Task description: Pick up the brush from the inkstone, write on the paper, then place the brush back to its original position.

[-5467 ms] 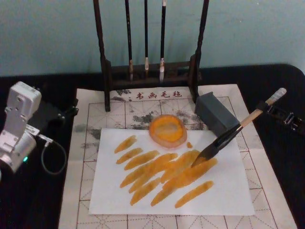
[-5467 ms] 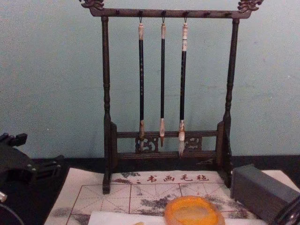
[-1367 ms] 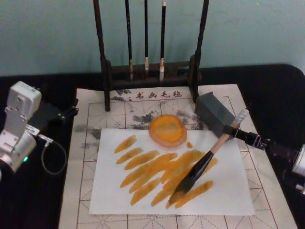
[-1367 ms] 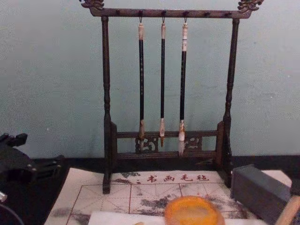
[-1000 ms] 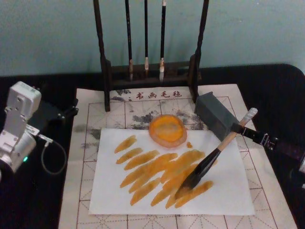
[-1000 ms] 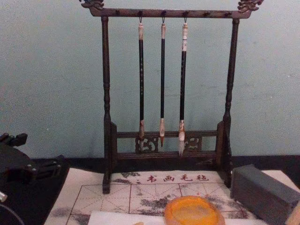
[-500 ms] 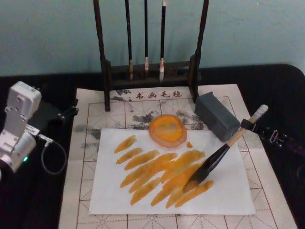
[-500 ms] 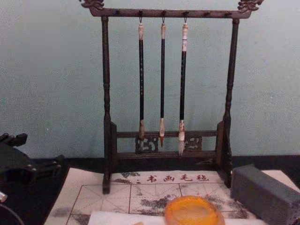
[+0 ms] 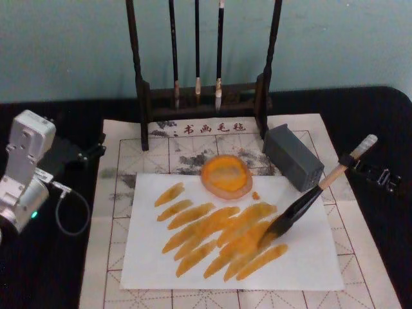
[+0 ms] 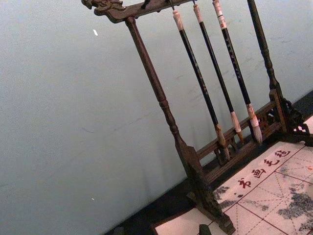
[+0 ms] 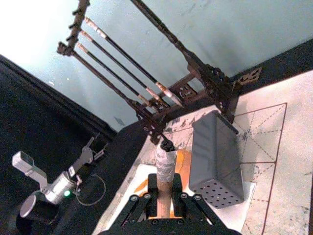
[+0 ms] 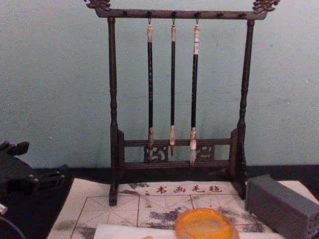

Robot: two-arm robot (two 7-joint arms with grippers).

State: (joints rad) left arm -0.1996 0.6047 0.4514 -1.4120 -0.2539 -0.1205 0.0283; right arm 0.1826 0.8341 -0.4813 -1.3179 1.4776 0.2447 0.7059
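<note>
brush [image 9: 310, 196] tip dragged back rightward across paper [image 9: 312, 265]

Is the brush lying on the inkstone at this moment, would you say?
No, the brush slants with its tip on the paper, apart from the inkstone.

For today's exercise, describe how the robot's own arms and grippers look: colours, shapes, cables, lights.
The left arm ends in boxy silver-white housings with a small green light and a thin grey cable looping beside them. The left gripper is black and angular. The right gripper is black too, its slim fingers studded with small screws.
</note>
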